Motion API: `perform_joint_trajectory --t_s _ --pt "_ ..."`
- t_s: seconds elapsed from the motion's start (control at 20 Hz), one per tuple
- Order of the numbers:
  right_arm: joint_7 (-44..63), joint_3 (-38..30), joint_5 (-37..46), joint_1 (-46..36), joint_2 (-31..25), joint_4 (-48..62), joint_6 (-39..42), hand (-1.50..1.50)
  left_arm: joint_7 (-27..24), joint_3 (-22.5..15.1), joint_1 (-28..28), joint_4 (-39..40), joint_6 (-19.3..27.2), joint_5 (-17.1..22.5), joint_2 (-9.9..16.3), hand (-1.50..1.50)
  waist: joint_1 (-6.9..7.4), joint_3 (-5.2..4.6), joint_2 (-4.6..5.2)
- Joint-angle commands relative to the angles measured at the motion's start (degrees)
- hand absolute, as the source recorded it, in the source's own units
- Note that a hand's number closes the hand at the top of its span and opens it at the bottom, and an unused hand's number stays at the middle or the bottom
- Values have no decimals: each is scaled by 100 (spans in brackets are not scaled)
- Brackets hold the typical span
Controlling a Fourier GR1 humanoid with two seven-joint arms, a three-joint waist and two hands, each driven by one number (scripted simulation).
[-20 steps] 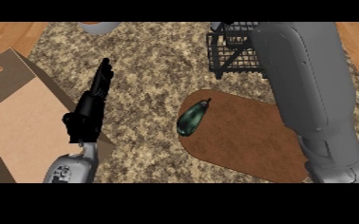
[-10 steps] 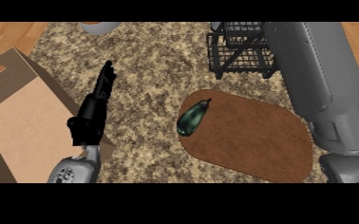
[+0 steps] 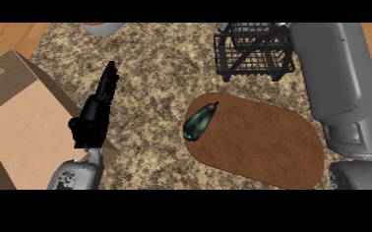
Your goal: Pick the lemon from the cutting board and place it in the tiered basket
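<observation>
A brown cutting board (image 3: 269,145) lies on the speckled counter at lower right. The only thing on it is a dark green, elongated object (image 3: 198,123) at its left edge; I see no lemon anywhere. The black wire tiered basket (image 3: 254,51) stands behind the board at upper right. My right forearm (image 3: 330,73) runs up the right side, beside the basket, and its hand is out of view past the top. At the left, my left hand (image 3: 94,113) rests open with straight fingers pointing away, holding nothing.
A tan cardboard box (image 3: 29,123) fills the left edge, right beside my left hand. A grey round vessel (image 3: 102,28) peeks in at the top left. Speckled counter (image 3: 160,78) spreads between my left hand and the board.
My right forearm has swung to the right, uncovering the board's right part and more of the basket. The left hand and the green object have stayed put.
</observation>
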Motion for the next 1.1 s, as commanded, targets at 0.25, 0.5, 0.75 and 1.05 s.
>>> perform_joint_trajectory --t_s 0.25,0.5,0.75,1.05 --pt "418 -644 -329 262 -224 -881 -1084 -150 23 -55 129 -28 148 -138 -81 0 -116 -9 -43" --pt "636 -1264 -1014 1115 -618 -2098 -594 -150 190 73 123 -176 172 -120 5 0 -316 -5 -100" --pt "280 -2053 -2066 2412 -844 -3472 -118 -150 167 148 337 -260 131 -17 41 0 -394 1 -113" --pt "-328 -2901 -3487 4284 -767 -5131 884 -150 -24 73 592 -366 108 -17 8 0 -333 -4 -91"
